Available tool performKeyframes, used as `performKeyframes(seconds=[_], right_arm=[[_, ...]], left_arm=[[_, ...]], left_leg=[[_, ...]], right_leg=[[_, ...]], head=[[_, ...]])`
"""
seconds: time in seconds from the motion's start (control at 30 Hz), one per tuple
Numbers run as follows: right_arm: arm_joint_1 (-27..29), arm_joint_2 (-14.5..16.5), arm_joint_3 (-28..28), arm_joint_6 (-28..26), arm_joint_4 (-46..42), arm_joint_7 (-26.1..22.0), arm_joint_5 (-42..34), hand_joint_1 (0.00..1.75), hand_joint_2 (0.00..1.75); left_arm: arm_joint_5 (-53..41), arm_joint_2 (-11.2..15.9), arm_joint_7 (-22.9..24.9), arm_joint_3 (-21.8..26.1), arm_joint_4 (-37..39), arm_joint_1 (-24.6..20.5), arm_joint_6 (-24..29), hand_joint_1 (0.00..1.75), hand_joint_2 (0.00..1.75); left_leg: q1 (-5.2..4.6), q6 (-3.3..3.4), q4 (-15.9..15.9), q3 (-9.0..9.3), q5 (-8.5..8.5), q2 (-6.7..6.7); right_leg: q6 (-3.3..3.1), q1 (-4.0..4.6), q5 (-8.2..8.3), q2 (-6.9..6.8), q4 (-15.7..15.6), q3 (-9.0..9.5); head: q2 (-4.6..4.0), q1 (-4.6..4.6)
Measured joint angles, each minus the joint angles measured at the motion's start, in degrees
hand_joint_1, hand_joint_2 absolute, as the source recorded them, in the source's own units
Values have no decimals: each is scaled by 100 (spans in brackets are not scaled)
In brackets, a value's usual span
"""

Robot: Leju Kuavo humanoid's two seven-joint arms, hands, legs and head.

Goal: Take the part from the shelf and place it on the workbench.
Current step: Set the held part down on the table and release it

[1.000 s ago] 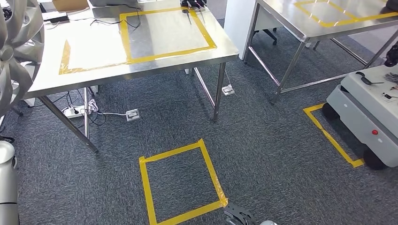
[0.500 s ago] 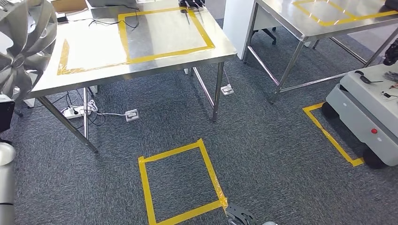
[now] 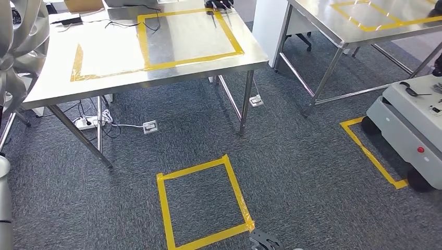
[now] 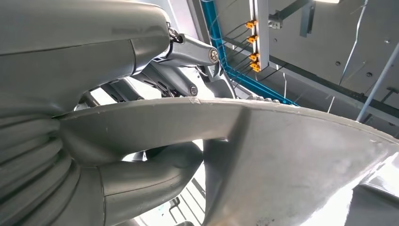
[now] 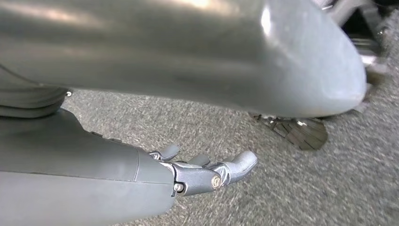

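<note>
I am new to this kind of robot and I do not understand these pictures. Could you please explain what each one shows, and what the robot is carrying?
It is a walking humanoid robot with two arms and hands. The wide picture comes from its head, looking down at a carpeted floor with a yellow tape square. Ahead stands a steel workbench, also marked with yellow tape; some cables and tools lie at its far edge. At the right is a white wheeled cart.

The other two pictures come from cameras at the wrists. In the left wrist view, the left hand holds the part, a silver finned wheel that also shows at the head view's left edge. In the right wrist view, the right hand hangs over the carpet, holding nothing, fingers apart.
</note>
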Motion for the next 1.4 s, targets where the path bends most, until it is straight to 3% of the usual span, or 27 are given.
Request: performKeyframes(seconds=[0.03,0.07,0.17,0.23,0.3,0.37,0.4,0.47,0.53,0.6,0.63,0.73,0.77,0.8,0.83,0.87,0.93,0.97,1.0,1.07,1.1,1.13,1.17,1.23,1.27,1.3,1.4], right_arm=[[16,-1,0,0,0,4,0,0,0],[27,-1,-1,0,0,9,0,0,0],[30,-1,-1,-1,1,17,0,0,0],[23,3,-1,-2,2,25,0,0,0],[33,4,-1,-2,2,36,0,0,0],[50,3,-1,-3,1,41,-2,0,0],[47,3,-1,-5,1,37,-3,0,0],[50,3,-1,-11,0,21,-7,0,0],[80,5,-1,-13,1,12,-7,0,0],[108,7,-1,-13,2,22,-7,0,0],[113,8,-1,-13,2,33,-7,0,0],[121,19,-1,-16,12,72,-8,0,0],[124,22,-1,-16,14,76,-9,0,0],[114,21,-1,-16,13,73,-13,0,0],[91,15,-1,-14,8,69,-16,0,0],[59,9,-1,-13,3,63,-22,0,0],[4,1,-3,-13,-7,58,-35,0,0],[0,2,-4,-13,-7,56,-40,0,0],[15,2,-4,-13,-7,58,-43,0,0],[68,2,-5,-13,-7,57,-43,0,0],[92,2,-5,-13,-7,54,-43,0,0],[108,2,-5,-13,-7,48,-44,0,0],[124,0,-5,-13,-6,43,-44,0,0],[154,-7,-8,-14,-2,36,-44,0,0],[169,-11,-9,-11,-1,38,-42,0,0],[169,-12,-9,-9,0,40,-41,0,0],[113,6,-9,-7,-1,40,-41,0,0]], left_arm=[[-46,-14,7,11,1,4,1,175,175],[-121,-29,21,25,1,7,1,175,175],[-476,-87,85,87,-25,0,0,175,175],[-633,-127,103,145,-63,-21,2,175,175],[-683,-150,108,185,-90,-37,4,175,175],[-707,-167,104,202,-106,-45,5,175,175],[-716,-174,98,210,-111,-52,5,175,175],[-721,-190,77,227,-114,-63,6,175,175],[-734,-205,61,256,-107,-50,7,175,175],[-766,-221,60,286,-97,-21,6,175,175],[-785,-226,60,299,-94,-11,6,175,175],[-845,-244,66,344,-84,-3,9,175,175],[-873,-254,78,358,-91,-5,10,175,175],[-903,-261,100,369,-101,-15,10,175,175],[-938,-274,121,369,-115,-27,8,175,175],[-966,-285,141,369,-131,-46,8,175,175],[-1009,-310,155,369,-150,-78,12,175,175],[-1030,-321,156,370,-155,-86,15,175,175],[-1062,-338,151,370,-153,-89,16,175,175],[-1139,-374,120,372,-149,-79,17,175,175],[-1175,-396,92,376,-148,-70,16,175,175],[-1204,-420,63,382,-148,-56,16,175,175],[-1230,-445,40,396,-142,-31,16,175,175],[-1256,-503,14,441,-118,19,17,175,175],[-1262,-526,12,462,-112,38,17,175,175],[-1273,-539,9,478,-115,40,15,175,175],[-1296,-515,4,504,-160,17,7,175,175]], left_leg=[[5,-15,7,20,-21,-18],[16,-39,14,47,-46,-37],[65,-167,44,170,-153,-81],[71,-272,37,221,-213,-100],[67,-362,33,282,-223,-112],[76,-416,243,229,-154,-71],[79,-427,481,94,-102,-37],[64,-436,1148,-387,-107,15],[37,-426,1542,-855,-451,19],[9,-382,1370,-1085,-749,20],[-9,-346,1094,-1121,-641,24],[-93,-231,82,-1089,702,71],[-103,-206,-58,-1046,982,70],[-100,-191,-63,-991,979,54],[-76,-166,14,-920,911,30],[-57,-138,49,-850,822,9],[-47,-82,88,-674,643,-12],[-53,-62,89,-571,548,-18],[-56,-47,88,-451,458,-28],[-62,-35,80,-194,259,-68],[-72,-32,75,-57,149,-92],[-88,-31,72,78,34,-110],[-98,-32,64,184,-79,-119],[-131,-59,68,376,-284,-157],[-137,-77,79,446,-359,-182],[-148,-104,116,506,-399,-209],[-150,-186,471,363,-375,-144]], right_leg=[[15,-17,-20,1,184,-128],[24,-33,64,2,154,-151],[49,-77,637,11,-922,296],[0,-61,665,23,-1387,517],[-117,-42,547,24,-1439,605],[-219,-52,500,31,-1482,762],[-258,-53,459,36,-1501,856],[-309,-48,335,39,-1548,1059],[-327,-42,168,47,-1593,1306],[-324,-40,-32,61,-1633,1599],[-314,-38,-142,65,-1651,1753],[-263,-3,-510,75,-1706,2142],[-238,25,-602,71,-1720,2277],[-220,54,-627,67,-1676,2368],[-207,70,-563,56,-1524,2370],[-188,78,-403,52,-1203,2252],[-139,65,-196,49,-358,1649],[-108,61,-278,47,-27,1318],[-89,60,-509,46,154,1021],[-94,68,-1118,48,127,574],[-125,77,-1280,50,-40,401],[-181,92,-1192,54,-299,263],[-260,119,-764,66,-640,163],[-376,194,483,149,-1282,85],[-393,219,948,192,-1464,103],[-387,231,1139,221,-1538,139],[-433,191,1119,204,-1576,293]], head=[[0,1],[0,1],[0,3],[0,6],[0,9],[0,3],[0,-2],[0,-15],[0,-17],[0,-17],[0,-18],[0,-31],[0,-29],[0,-22],[0,-7],[0,1],[0,19],[0,29],[0,36],[0,50],[0,55],[0,62],[0,66],[0,56],[0,46],[0,38],[0,34]])
